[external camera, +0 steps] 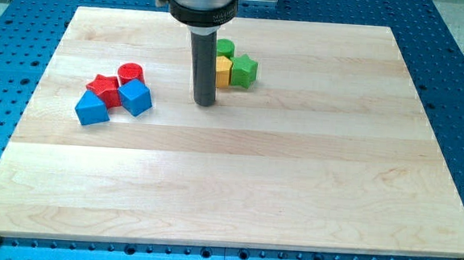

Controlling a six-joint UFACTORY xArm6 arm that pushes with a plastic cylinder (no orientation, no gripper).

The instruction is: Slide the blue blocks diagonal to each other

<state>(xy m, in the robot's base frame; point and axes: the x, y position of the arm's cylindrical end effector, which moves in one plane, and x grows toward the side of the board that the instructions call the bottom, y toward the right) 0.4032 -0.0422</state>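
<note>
Two blue blocks lie at the view's left of the wooden board (236, 187). A blue cube (135, 97) touches a red star block (104, 89) on its left. A blue triangular block (92, 108) lies lower left of the cube, below the star. A red cylinder (130, 74) stands just above the cube. My tip (205, 103) rests on the board to the right of the blue cube, apart from it, and just left of the yellow block.
A yellow block (223, 71), a green star block (244, 70) and a green cylinder (226, 49) cluster at the view's top centre, right beside the rod. The board sits on a blue perforated table (463, 47).
</note>
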